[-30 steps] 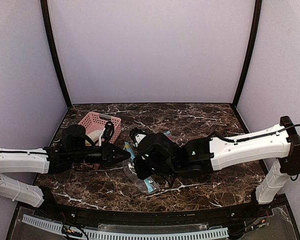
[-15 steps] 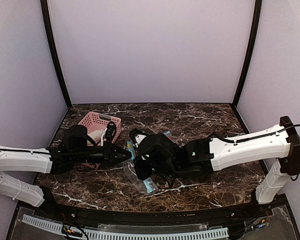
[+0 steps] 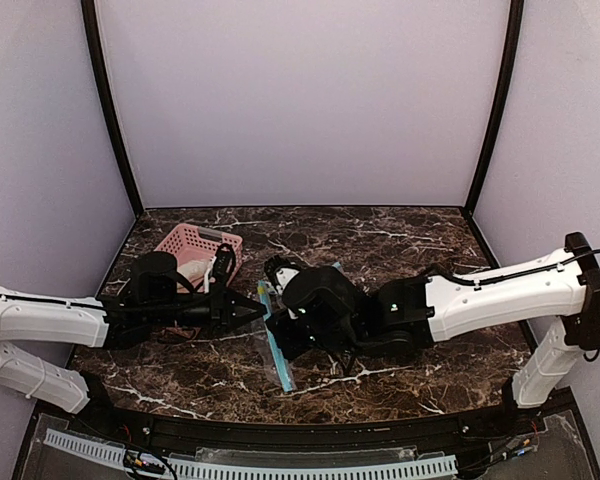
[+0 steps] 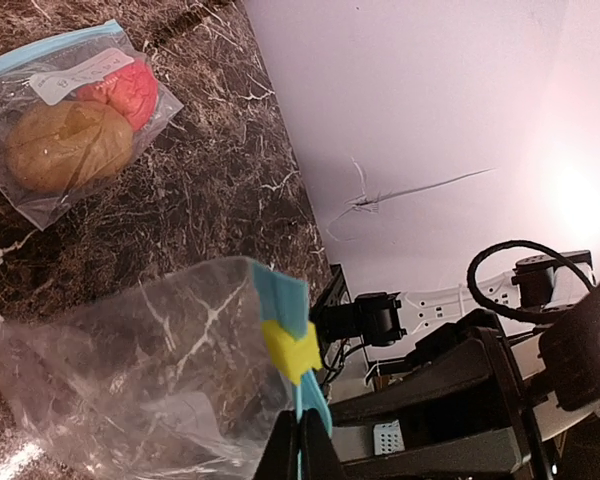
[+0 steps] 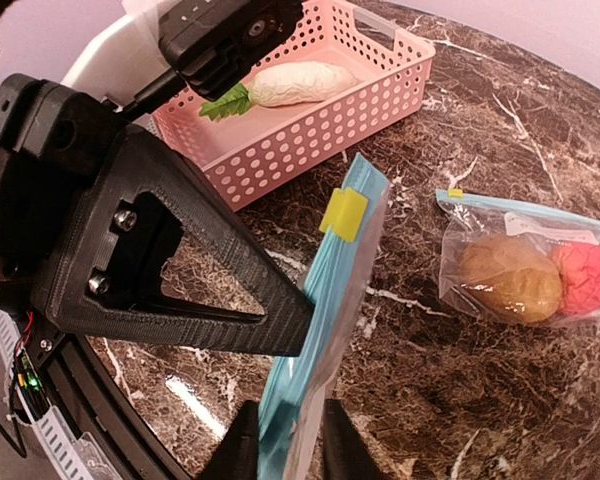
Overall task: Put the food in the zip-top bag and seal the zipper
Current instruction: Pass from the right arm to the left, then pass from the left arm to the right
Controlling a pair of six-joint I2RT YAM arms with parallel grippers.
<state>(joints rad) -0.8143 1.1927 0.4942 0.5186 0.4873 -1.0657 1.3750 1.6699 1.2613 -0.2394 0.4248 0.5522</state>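
Enclosing dark marble table [image 3: 430, 240], lilac walls [image 3: 300, 100]; left gripper [image 4: 300, 430] clamped on zip-top bag [image 4: 130, 370]; right gripper [image 5: 290, 432]: hold unclear.

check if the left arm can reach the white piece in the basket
Probably not yet: the left claw is shut on the zipper edge of the empty bag. The white piece lies uncovered in the pink basket beside that arm.

The left arm [image 3: 40, 320] and the right arm [image 3: 500, 295] look alike: long white shells joined by bulky black joints and wrists. A thin black cable [image 3: 520, 268] lies along the right arm's white shell, and a small green light [image 3: 392, 309] glows by the table's edge. The left gripper [image 3: 260, 312] has black triangular fingers [image 5: 180, 270] with silver screws [image 5: 127, 218].
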